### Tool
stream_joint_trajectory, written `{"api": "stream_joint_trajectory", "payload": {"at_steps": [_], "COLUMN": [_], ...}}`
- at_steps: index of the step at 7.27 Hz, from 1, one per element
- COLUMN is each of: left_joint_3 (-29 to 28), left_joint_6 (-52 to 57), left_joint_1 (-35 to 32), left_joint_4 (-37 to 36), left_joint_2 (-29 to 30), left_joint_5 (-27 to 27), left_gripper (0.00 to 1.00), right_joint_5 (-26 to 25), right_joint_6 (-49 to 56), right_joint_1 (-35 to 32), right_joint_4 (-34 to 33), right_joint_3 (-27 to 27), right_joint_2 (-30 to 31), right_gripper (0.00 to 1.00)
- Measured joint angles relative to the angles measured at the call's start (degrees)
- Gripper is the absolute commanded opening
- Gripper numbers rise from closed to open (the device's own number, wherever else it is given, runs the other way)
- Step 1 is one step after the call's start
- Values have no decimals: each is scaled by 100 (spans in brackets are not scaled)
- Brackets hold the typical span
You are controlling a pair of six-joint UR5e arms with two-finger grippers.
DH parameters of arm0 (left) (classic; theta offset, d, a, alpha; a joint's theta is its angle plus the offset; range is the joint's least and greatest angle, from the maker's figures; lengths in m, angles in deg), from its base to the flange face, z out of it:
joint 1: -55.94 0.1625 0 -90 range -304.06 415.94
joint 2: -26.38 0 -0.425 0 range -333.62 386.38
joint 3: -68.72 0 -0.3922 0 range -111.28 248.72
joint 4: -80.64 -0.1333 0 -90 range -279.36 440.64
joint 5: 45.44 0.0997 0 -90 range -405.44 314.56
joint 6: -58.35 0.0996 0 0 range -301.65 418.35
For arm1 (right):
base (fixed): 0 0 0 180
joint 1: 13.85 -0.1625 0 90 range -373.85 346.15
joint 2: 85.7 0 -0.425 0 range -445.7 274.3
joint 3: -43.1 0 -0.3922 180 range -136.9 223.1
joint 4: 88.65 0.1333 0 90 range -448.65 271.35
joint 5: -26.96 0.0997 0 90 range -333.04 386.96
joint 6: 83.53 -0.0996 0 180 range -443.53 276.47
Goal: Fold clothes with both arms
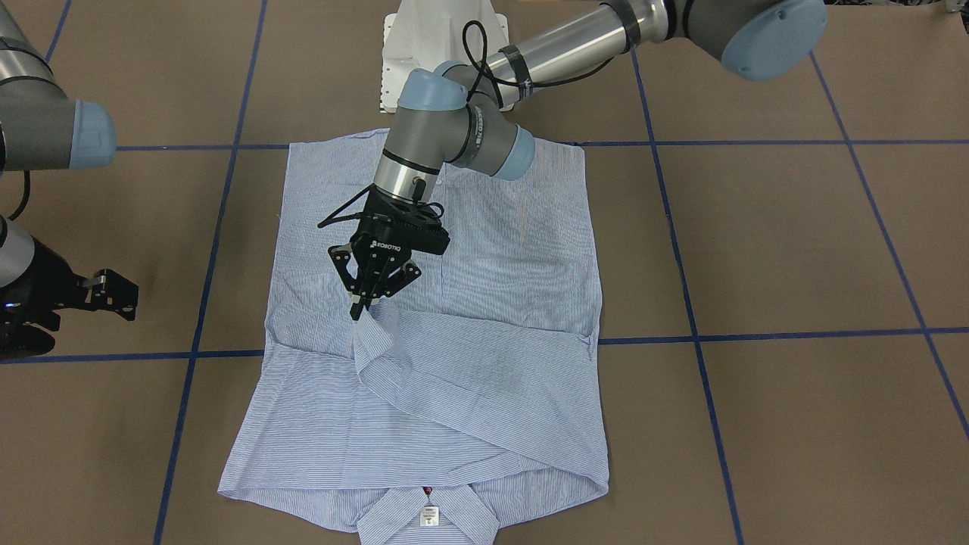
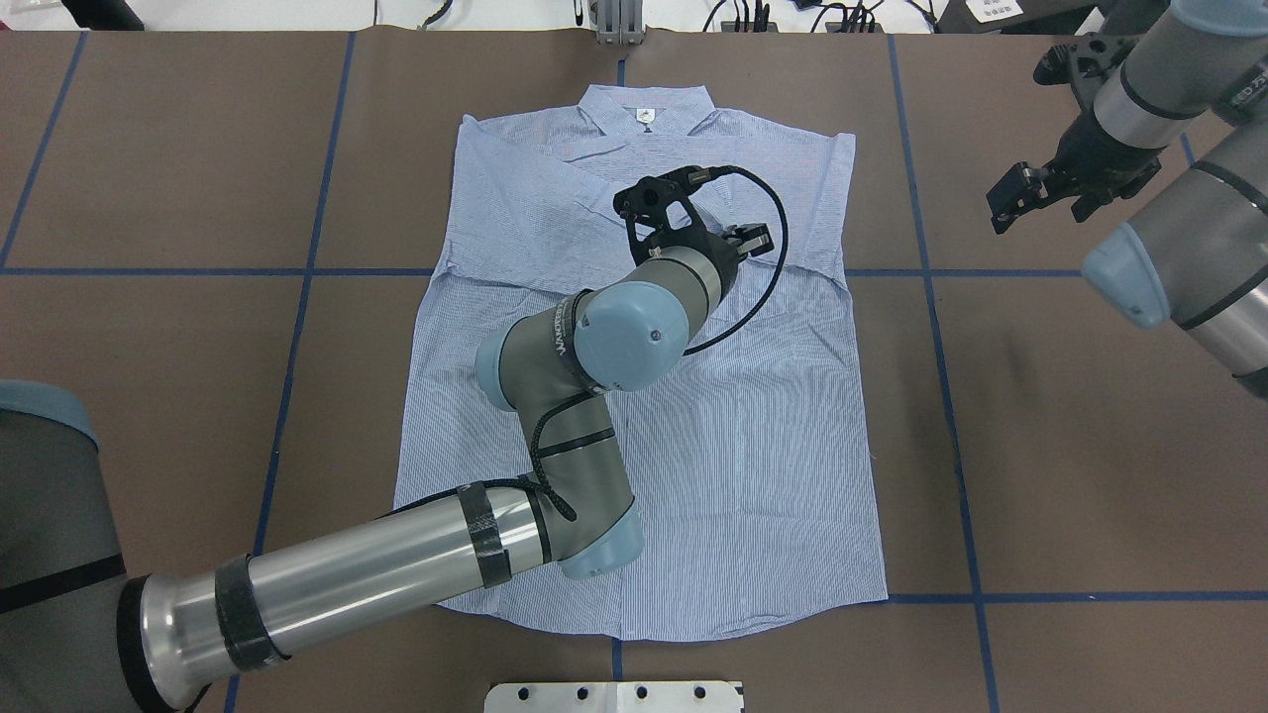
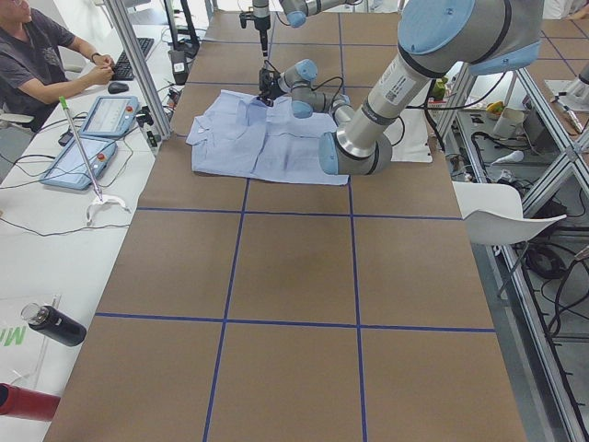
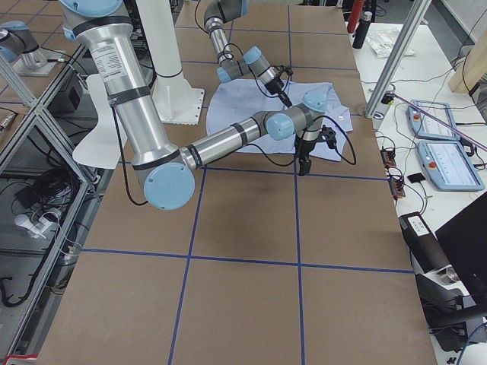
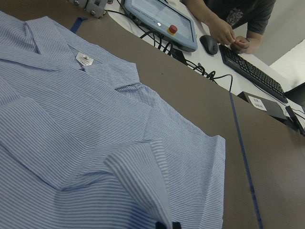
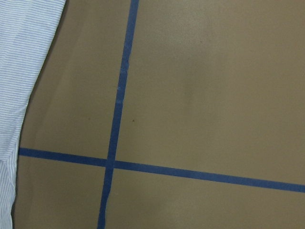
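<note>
Early-to-mid fold, I'd judge. The light blue-and-white finely striped button-up shirt (image 1: 515, 250) lies flat in the middle of the brown tabletop (image 1: 795, 250), with its collar (image 2: 644, 104) at the far end from the robot and its hem (image 2: 753, 604) at the near end. The sleeves look folded in across the upper body. The left black two-finger gripper (image 1: 362, 306) is clenched on the end of one striped sleeve (image 1: 424, 378), lifting it slightly off the body panel; the left wrist view shows the cuff pinched right at the fingertips. The right black two-finger gripper (image 2: 1045, 198) is off the shirt's right edge, above bare tabletop, holding nothing, and its fingers look spread. Left to do, as I read it: lay and release the sleeve, fold the sides in, then fold hem to collar. None of that shows yet, since the body is at full width and full length. Room: there is wide bare tabletop on both long sides of the shirt, marked only by blue tape grid lines (image 1: 757, 334). It's tighter lengthwise. The hem sits near the white pedestal base (image 1: 443, 30), and the collar sits near the far tabletop edge, beyond which are a grey teach pendant (image 5: 159, 21), a black keyboard (image 5: 252, 67) and a seated person (image 5: 228, 21). The left arm's elbow hangs over the lower body panel, so the hem area is partly covered in the overhead view.
</note>
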Motion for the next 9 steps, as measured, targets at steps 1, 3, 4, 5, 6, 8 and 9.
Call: {"api": "stream_joint_trajectory", "payload": {"at_steps": [1,3,4,5,6,8,9], "left_joint_3": [62,340,423,482,546,619,700], "left_joint_6": [86,213,251,322,423,511,525], "left_joint_1": [48,89,92,89,59,-139,-295], "left_joint_4": [13,23,23,23,20,-37,-67], "left_joint_2": [46,34,21,17,4,-92,-242], "left_joint_5": [-30,-285,-400,-453,-490,-697,-902], "left_gripper": [100,100,100,100,100,100,100], "right_joint_5": [2,2,2,12,28,69,143], "right_joint_6": [0,-3,-9,-16,-34,-195,-464], "right_joint_1": [0,-1,-13,-39,-70,-84,-64], "right_joint_4": [2,74,119,139,146,257,348], "right_joint_3": [-1,-7,-7,-20,-70,-432,-747], "right_joint_2": [-4,-6,-13,-23,-32,60,215], "right_gripper": [100,100,100,100,100,100,100]}}
